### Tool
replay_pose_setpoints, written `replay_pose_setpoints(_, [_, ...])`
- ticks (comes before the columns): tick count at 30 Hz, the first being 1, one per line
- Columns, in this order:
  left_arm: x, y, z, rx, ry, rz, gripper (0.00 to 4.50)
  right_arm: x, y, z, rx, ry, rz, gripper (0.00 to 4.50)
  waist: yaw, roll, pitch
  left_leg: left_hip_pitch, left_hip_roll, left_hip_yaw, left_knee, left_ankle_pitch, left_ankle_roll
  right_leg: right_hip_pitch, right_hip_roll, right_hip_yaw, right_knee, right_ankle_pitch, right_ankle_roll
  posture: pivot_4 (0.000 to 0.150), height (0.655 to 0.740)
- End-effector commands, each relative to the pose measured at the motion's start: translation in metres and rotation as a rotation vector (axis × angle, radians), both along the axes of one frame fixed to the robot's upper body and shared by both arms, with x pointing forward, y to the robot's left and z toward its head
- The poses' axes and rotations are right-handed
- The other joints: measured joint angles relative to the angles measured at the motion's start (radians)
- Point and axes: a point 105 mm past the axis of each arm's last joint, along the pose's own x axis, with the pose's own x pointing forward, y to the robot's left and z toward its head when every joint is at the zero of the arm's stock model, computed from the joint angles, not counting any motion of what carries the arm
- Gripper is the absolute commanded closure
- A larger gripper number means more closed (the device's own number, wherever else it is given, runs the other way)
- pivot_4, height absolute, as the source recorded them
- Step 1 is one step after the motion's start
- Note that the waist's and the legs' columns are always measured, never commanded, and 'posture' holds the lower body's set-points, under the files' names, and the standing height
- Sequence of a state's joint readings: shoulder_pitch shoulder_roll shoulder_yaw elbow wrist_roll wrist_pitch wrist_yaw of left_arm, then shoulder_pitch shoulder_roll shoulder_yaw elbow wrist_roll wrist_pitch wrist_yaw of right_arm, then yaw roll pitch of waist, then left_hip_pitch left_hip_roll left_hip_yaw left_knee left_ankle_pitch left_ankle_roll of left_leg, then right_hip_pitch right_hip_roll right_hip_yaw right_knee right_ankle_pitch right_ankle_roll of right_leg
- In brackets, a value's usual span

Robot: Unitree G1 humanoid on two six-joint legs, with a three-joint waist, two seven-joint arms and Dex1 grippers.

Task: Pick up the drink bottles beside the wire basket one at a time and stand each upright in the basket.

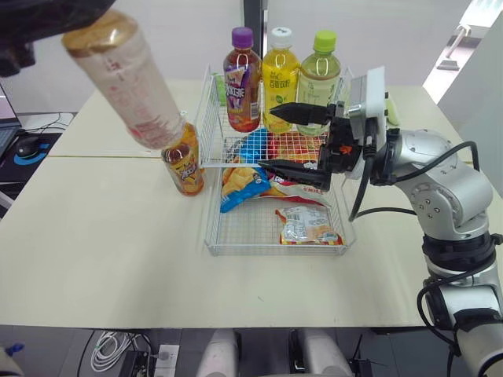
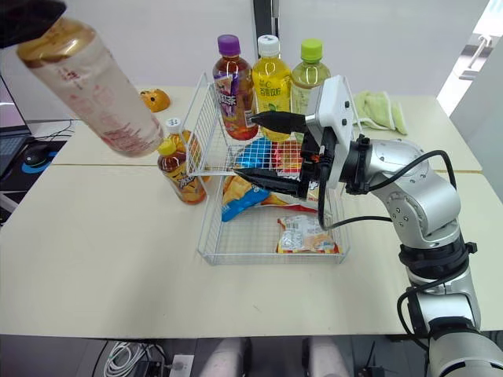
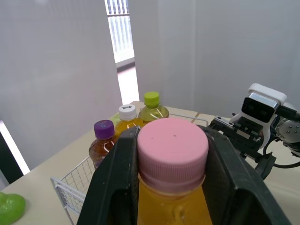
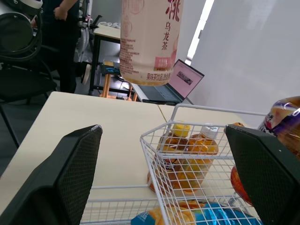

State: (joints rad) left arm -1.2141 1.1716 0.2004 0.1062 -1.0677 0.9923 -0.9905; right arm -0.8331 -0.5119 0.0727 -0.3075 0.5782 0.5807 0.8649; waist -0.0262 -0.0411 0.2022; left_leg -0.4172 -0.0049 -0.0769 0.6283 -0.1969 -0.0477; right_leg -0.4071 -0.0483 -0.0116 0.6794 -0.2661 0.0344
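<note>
My left gripper (image 3: 172, 157) is shut on the pink cap and neck of a pale tea bottle (image 1: 130, 82). It holds the bottle high and tilted, up left of the white wire basket (image 1: 209, 236). Two orange drink bottles (image 2: 179, 169) stand on the table against the basket's left side. Purple-capped (image 1: 242, 78), yellow (image 1: 280, 78) and green (image 1: 319, 75) bottles stand upright at the basket's far end. My right gripper (image 1: 281, 140) hangs open over the middle of the basket, fingers pointing left, nothing between them.
Several snack packets (image 1: 308, 226) lie on the basket floor. A green cloth (image 2: 379, 110) and a small orange toy (image 2: 156, 99) sit at the back of the table. A laptop and mouse (image 1: 27, 146) are on a desk to the left.
</note>
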Motion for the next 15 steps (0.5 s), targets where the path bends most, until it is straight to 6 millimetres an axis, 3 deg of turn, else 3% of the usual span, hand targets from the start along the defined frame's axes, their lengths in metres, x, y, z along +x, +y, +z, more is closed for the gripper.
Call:
replay_pose_setpoints(1, [0.005,-0.013,0.016,-0.007,-0.09,-0.062,3.14,0.002,-0.011,0.015,0.033,-0.067,-0.077,0.0,0.0,0.0,0.0,0.0,0.0,0.0,0.0,0.0,0.0,0.0,0.0,0.001,0.0,0.0,0.0,0.15,0.74])
replay_pose_setpoints(5, [0.021,-0.033,0.013,-0.012,-0.082,-0.157,3.14,-0.008,-0.047,0.032,0.022,-0.1,-0.144,0.0,0.0,0.001,0.001,-0.001,-0.001,0.001,0.0,0.0,0.0,-0.001,-0.001,0.001,0.0,0.001,-0.001,0.15,0.74])
replay_pose_setpoints(9, [0.045,-0.072,0.005,-0.009,-0.091,-0.276,3.14,-0.014,-0.075,0.036,0.004,-0.117,-0.266,0.0,0.001,0.001,0.001,-0.002,-0.001,0.001,0.0,0.0,0.0,-0.001,-0.001,0.0,0.0,0.002,-0.004,0.15,0.74])
replay_pose_setpoints(15, [0.063,-0.112,-0.006,0.003,-0.129,-0.366,3.14,-0.024,-0.095,0.03,-0.025,-0.098,-0.372,0.0,-0.011,0.002,0.002,-0.003,-0.001,0.003,0.0,0.0,0.0,-0.002,-0.002,0.002,0.0,0.002,-0.003,0.15,0.74])
